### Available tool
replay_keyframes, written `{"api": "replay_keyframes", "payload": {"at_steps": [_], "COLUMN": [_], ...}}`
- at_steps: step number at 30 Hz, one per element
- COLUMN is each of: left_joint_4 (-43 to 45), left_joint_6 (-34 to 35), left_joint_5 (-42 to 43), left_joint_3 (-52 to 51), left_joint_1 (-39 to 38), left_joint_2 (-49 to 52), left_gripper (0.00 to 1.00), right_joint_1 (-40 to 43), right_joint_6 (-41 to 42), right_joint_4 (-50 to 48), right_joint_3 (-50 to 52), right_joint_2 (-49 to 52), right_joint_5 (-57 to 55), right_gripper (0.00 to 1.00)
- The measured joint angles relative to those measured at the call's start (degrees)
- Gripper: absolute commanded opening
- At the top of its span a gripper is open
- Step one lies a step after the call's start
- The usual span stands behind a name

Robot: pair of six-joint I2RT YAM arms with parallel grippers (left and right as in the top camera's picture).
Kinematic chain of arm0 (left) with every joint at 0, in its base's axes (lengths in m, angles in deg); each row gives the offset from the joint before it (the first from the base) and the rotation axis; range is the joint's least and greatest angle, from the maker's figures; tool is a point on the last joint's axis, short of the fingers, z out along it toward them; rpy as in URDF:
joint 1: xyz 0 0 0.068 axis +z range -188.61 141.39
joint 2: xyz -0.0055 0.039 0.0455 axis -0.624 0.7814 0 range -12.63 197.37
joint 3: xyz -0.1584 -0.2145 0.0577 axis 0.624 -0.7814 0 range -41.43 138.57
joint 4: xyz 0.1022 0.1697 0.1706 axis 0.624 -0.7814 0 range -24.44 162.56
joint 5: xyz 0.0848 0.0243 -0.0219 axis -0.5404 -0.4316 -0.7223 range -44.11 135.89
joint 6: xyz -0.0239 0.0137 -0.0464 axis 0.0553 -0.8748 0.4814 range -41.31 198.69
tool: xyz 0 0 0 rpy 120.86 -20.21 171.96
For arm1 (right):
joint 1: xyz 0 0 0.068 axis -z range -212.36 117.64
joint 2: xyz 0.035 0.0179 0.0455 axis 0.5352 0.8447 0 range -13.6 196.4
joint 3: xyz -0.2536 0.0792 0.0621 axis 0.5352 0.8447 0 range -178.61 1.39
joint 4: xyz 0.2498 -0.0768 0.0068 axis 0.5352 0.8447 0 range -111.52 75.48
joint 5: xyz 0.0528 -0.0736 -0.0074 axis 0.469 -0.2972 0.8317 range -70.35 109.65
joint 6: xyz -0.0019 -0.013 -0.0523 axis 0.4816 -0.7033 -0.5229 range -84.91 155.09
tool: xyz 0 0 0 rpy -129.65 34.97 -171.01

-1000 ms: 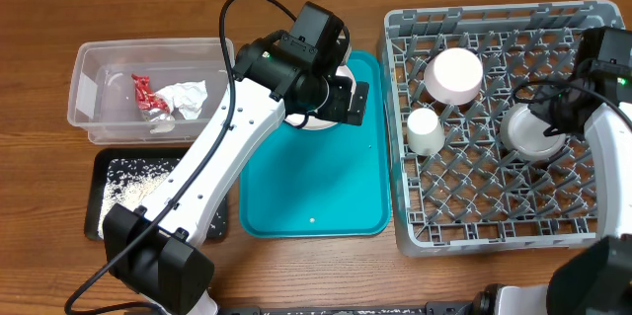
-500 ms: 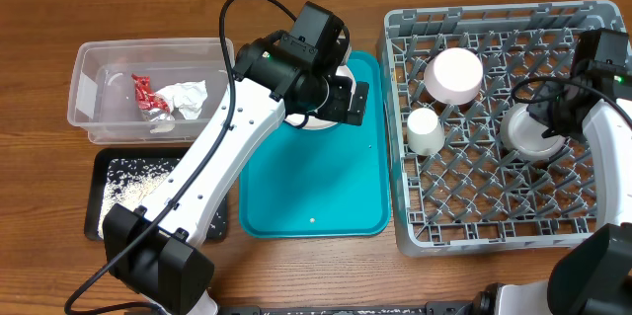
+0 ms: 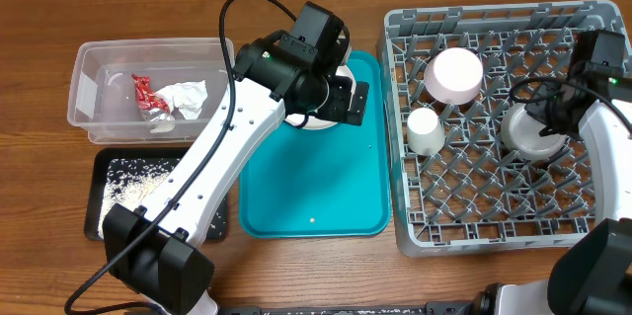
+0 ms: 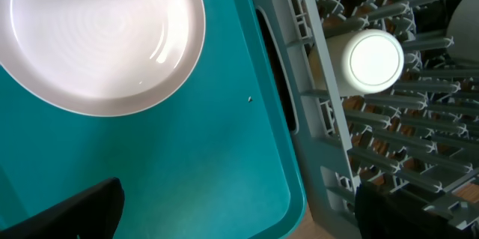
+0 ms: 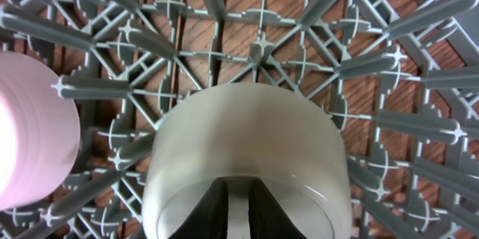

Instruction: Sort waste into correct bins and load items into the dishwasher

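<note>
Bowl (image 5: 247,134) | rim clamped in right end effector (image 5: 238,200) | left end effector (image 4: 236,188) apart, near plate (image 4: 97,37)

The tub (image 3: 84,93) lies behind the small tray (image 3: 102,162), left of the serving tray (image 3: 316,187) and rack (image 3: 474,236).

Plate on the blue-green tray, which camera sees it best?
The left wrist view: the plate fills the upper left, close up and nearly whole, resting on the tray. The overhead view shows only a sliver of it under the left arm. The right wrist view does not show it.
</note>
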State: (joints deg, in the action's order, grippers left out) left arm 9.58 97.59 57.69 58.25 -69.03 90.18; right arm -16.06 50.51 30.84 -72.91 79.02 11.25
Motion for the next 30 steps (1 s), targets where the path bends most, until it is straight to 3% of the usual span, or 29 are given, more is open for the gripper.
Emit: {"api": "replay_keyframes", "payload": {"at_steps": [8,12,17,26,30], "left_joint_4": [0.1,1.4,-4.0,-16.4,-17.7], "left_joint_6": [0.0,0.2,0.4,0.9,1.8], "left_joint_5": [0.0,0.0,-1.2,-2.6,-2.6], "left_joint_3": [0.0,0.0,0.9,9.3,9.7], "left_joint_1": [0.0,0.0,1.4,15.5,22.8], "left_joint_2": [0.0,0.0,0.0,0.1,0.1], "left_gripper": [1.0,1.0,1.0,1.0,1.0], "right_joint_1": [0.1,-0.1,-0.6,-0.5,-0.6], "right_joint_6": [0.4,0.5,0.5,1.0,1.1], "right_joint_4": [-7.3,-6.6,-1.6,6.8,7.9], "right_joint_3": [1.4,1.4,0.1,-0.7,-0.7], "right_joint_2": [1.4,1.4,1.2,-1.0,-1.0], "right_joint_5": [0.2,0.5,1.0,1.2,8.5], "right_gripper": [0.17,0.17,0.18,0.23,0.3]}}
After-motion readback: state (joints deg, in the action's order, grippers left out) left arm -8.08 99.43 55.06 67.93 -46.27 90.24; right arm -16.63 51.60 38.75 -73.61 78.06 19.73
